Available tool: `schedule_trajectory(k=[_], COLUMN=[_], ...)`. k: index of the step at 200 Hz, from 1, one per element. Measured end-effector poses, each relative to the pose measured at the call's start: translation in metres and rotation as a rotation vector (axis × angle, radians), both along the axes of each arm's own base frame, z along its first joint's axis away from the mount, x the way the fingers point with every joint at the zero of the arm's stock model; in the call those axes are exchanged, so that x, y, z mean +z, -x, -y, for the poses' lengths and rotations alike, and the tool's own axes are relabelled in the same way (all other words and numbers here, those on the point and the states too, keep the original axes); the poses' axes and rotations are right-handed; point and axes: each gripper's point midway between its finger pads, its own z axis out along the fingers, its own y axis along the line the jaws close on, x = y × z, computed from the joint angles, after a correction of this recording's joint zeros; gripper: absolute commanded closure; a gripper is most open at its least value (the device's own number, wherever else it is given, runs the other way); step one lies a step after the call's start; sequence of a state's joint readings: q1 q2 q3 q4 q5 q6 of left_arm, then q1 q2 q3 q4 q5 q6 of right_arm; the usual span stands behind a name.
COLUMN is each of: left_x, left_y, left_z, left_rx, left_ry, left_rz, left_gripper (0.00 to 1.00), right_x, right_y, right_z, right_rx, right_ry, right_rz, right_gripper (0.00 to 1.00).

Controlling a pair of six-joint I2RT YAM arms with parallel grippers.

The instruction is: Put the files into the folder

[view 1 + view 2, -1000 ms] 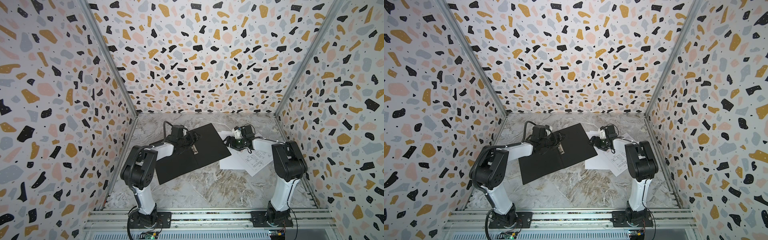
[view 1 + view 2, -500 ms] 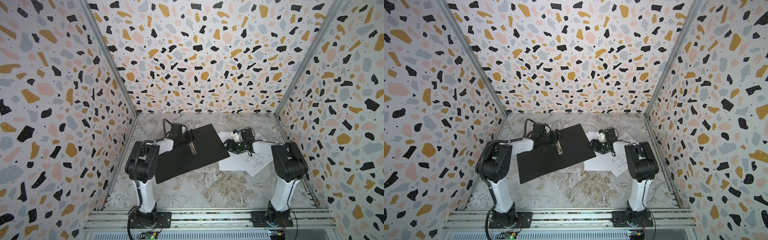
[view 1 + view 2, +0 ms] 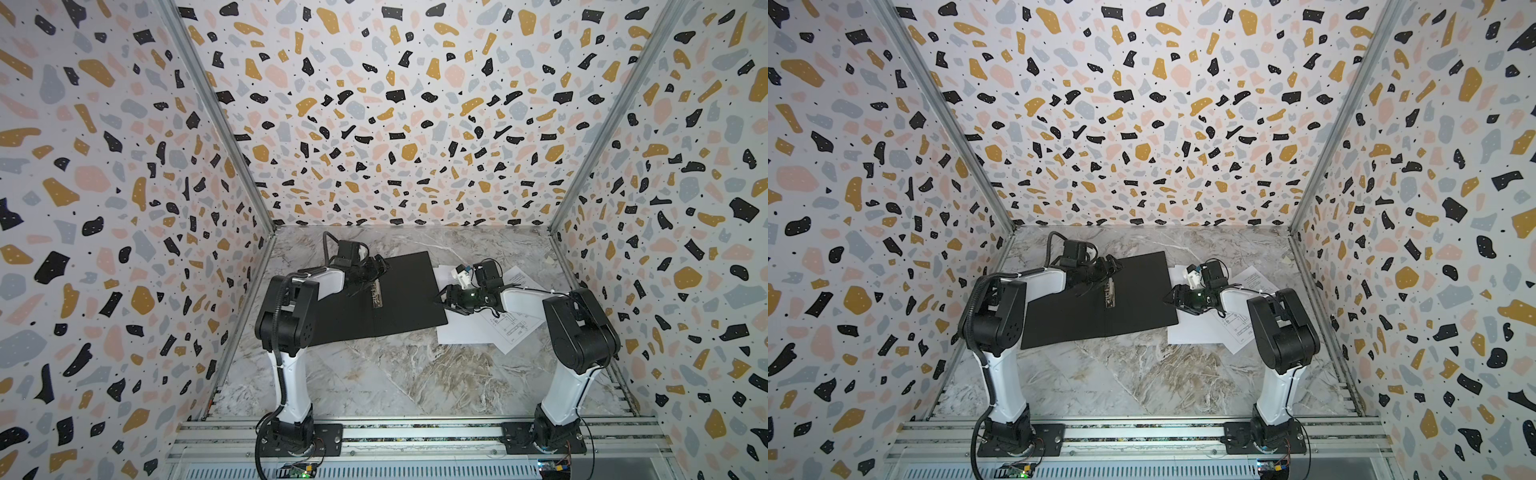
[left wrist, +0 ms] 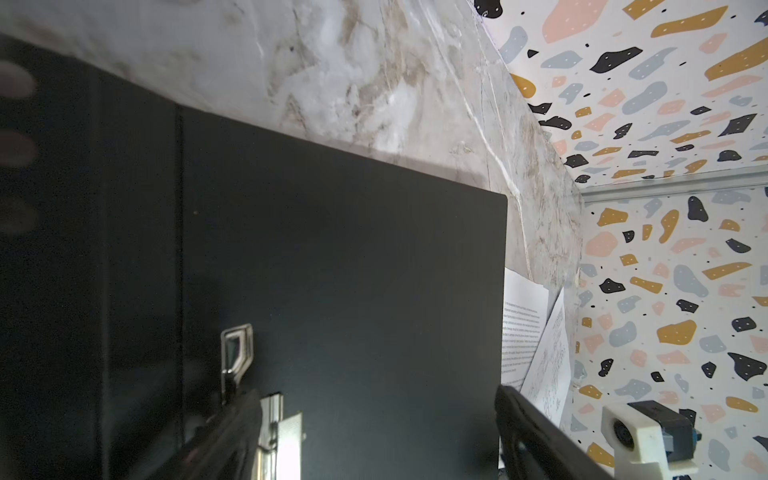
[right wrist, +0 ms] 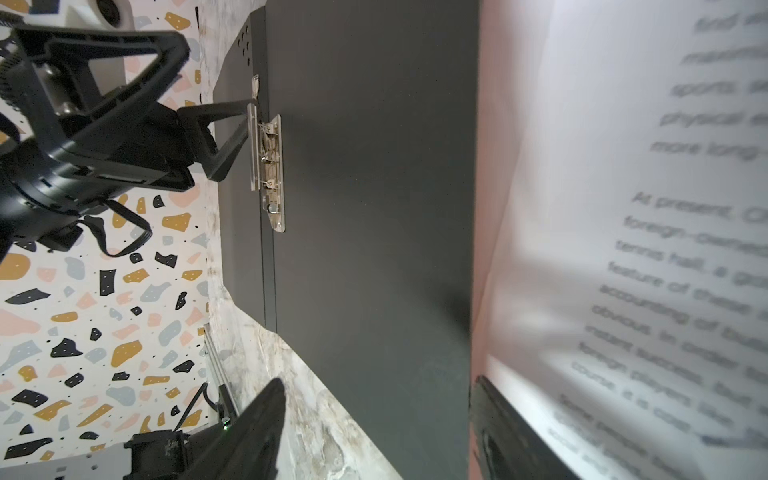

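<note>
Folder lies open and flat on the marble-look worktop, black inside up, left of centre in both top views. Metal clip sits on the folder by the spine fold, twd the far half.

Left end effector is low over the folder's spine area, at the clip. Fingers spread wide, nothing pinched. In the left wrist view, the left end effector has one finger right at the clip and the other finger out by the folder's edge. In the right wrist view a left fingertip touches the clip's raised plate.

Right end effector is low at the folder's right edge, where it meets the text sheet. Fingers spread apart, nothing pinched btwn them. In the right wrist view, the right end effector has one finger over the worktop beside the folder, and the other finger at the text sheet's edge. Sheet looks lifted there; can't tell if the finger is under it.

Files are both outside the folder, on the worktop just right of it, overlapping each other. Text sheet sits against the folder's right edge. Diagram sheet is rotated, further right, partly hidden by the right arm. Which sheet is on top: can't tell. Same layout in a top view: folder, text sheet, diagram sheet.
</note>
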State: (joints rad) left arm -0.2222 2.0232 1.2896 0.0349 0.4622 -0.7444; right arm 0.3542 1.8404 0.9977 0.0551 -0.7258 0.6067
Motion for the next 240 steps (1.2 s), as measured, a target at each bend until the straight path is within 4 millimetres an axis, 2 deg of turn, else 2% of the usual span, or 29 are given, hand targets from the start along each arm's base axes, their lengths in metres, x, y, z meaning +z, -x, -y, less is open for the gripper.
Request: schedule_trajectory(k=[23,38,69,89,107,136,170,189,214,240], left_x=[0.012,0.020,0.038,0.056,0.072,0.086,0.090,0.084,0.070,0.053], left_y=[-0.008,-0.012,-0.009,-0.005,0.001,0.021,0.037,0.045,0.057,0.070], left_z=[-0.002,-0.003,0.001,0.015,0.041,0.092,0.152,0.182,0.212,0.235], left_rx=[-0.015,-0.022,-0.043,-0.078,-0.135,-0.238,-0.352,-0.409,-0.471,-0.533], left_ry=[-0.025,-0.033,-0.046,-0.059,-0.066,-0.076,-0.088,-0.112,-0.154,-0.197], left_rz=[0.028,0.050,0.083,0.128,0.174,0.229,0.273,0.287,0.290,0.284], left_gripper=[0.06,0.04,0.03,0.03,0.02,0.00,0.00,0.00,0.00,0.00], right_x=[0.003,0.012,0.046,0.060,0.060,0.044,0.041,0.038,0.023,0.002], right_y=[0.002,0.001,-0.013,-0.017,-0.011,0.007,0.027,0.037,0.053,0.070], right_z=[0.001,0.008,0.048,0.076,0.101,0.147,0.206,0.233,0.254,0.257], right_rx=[-0.008,-0.037,-0.171,-0.265,-0.347,-0.495,-0.683,-0.769,-0.839,-0.849], right_ry=[0.014,0.026,0.046,0.068,0.092,0.150,0.193,0.205,0.219,0.230], right_rz=[0.001,0.022,0.112,0.158,0.163,0.126,0.117,0.112,0.070,0.016], right_gripper=[0.24,0.23,0.21,0.21,0.20,0.18,0.15,0.15,0.14,0.14])
